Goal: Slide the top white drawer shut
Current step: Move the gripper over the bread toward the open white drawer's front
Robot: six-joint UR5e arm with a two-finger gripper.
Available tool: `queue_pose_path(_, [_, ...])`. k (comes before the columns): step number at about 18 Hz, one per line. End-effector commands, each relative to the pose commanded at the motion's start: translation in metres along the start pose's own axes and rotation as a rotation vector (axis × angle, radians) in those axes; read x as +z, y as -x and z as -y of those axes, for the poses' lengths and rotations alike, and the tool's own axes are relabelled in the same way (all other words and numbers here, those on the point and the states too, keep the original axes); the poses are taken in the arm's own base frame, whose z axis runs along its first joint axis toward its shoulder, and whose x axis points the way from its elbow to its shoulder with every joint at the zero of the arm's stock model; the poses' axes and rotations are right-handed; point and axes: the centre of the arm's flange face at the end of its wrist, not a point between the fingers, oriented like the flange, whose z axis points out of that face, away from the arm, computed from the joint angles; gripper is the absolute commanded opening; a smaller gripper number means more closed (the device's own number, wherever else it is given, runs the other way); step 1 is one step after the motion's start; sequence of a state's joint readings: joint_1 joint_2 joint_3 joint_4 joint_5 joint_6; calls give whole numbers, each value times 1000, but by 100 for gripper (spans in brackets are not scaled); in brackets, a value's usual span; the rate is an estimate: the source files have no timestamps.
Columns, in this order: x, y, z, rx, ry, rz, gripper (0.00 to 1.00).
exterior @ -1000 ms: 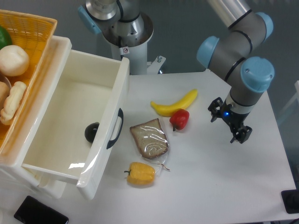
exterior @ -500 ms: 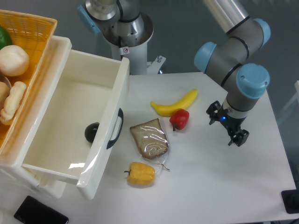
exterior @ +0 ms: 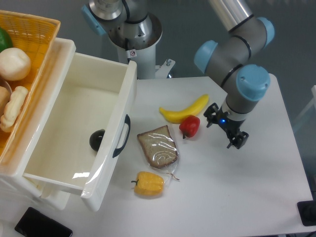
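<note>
One glossy white plastic top drawer (exterior: 74, 128) stands fully extended, its black curved handle (exterior: 122, 136) facing the white counter (exterior: 237, 197); closing requires a push on that front panel. Well right of the drawer, beyond a red pepper (exterior: 189, 126), the black two-finger gripper (exterior: 226, 132) hangs spread, holding nothing.
</note>
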State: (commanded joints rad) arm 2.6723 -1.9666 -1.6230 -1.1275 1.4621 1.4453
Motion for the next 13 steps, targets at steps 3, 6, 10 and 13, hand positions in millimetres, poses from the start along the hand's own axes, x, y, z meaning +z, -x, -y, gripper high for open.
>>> queue_pose_path(3, [4,-9,25,-91,-36,-18,55])
queue_pose_path(6, [4,-14,41,-192,-36,-19,26])
queue_pose_path(10, [-1,-23,68,-361,-105,-48,2])
queue_pose_path(13, [-9,-37,86,-438,-153,-123,0])
